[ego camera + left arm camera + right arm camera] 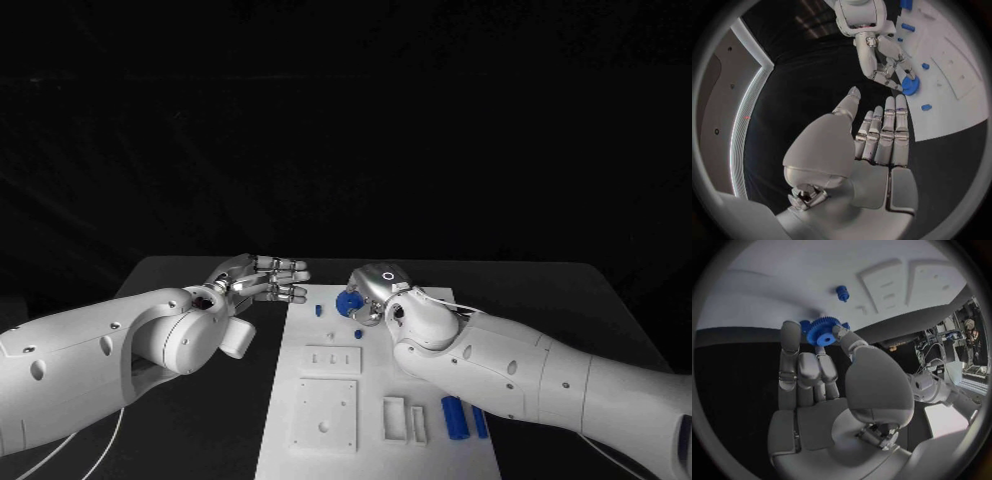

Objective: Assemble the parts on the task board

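Right hand (820, 375) pinches a blue gear (821, 332) — teeth plain at its wrist; left hand (873, 145) open.

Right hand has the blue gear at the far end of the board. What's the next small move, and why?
Probably ease the right hand down to seat the blue gear on the task board. The gear is pinched at that hand's fingertips just over the board's far end, near a small blue peg. Whether it is on a post cannot be told. The left hand is beside the board, fingers apart, holding nothing.
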Tool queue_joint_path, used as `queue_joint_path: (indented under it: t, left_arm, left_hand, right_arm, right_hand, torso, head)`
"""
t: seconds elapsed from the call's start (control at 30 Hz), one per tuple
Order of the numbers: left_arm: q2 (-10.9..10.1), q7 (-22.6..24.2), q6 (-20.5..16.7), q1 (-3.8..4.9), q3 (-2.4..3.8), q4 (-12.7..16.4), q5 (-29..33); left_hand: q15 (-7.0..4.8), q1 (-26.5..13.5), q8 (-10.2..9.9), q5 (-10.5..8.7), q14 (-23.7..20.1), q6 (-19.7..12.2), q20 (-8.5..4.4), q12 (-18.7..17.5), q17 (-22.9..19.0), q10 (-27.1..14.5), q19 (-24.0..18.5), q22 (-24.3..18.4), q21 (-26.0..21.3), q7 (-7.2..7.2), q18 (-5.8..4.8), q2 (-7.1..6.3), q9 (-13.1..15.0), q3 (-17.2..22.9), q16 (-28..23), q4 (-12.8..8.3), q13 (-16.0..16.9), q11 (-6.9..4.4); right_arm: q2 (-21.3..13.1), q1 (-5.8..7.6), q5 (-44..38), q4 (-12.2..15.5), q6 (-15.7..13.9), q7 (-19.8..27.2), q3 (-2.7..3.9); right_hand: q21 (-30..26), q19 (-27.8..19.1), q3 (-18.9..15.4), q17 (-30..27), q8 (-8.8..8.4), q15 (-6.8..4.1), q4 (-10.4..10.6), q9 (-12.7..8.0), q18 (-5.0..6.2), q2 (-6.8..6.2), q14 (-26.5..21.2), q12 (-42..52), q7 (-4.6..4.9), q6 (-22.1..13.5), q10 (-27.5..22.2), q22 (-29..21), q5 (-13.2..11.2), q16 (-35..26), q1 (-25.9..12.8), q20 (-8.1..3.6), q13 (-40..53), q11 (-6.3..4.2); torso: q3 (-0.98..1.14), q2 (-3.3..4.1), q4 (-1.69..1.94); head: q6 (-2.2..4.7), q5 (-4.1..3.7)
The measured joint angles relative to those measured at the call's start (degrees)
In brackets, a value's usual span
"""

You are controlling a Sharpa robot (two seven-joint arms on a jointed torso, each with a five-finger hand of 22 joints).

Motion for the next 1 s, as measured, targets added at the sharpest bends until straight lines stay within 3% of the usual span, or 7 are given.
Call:
queue_joint_path:
  t: [1.0]
  left_arm:
    - [0.3,-0.1,0.3,-0.03,-0.01,-0.2,0.0]
  left_hand:
    - [0.00,0.0,0.0,0.00,0.0,0.0,0.00,0.0,0.0,0.0,0.0,0.0,0.0,0.00,0.00,0.00,0.0,0.0,0.0,0.0,0.0,0.00]
  right_arm:
    - [1.8,-0.71,0.0,-3.1,0.1,0.0,-0.42]
  right_hand:
    - [-0.7,0.0,0.0,-0.2,-0.21,0.01,0.0,-0.1,0.00,-0.59,0.0,-0.7,-0.24,0.0,0.0,0.0,-0.3,-0.2,0.3,0.00,-0.3,-0.03]
  torso:
    - [0.03,-0.03,-0.08]
  head:
    - [-0.13,-0.02]
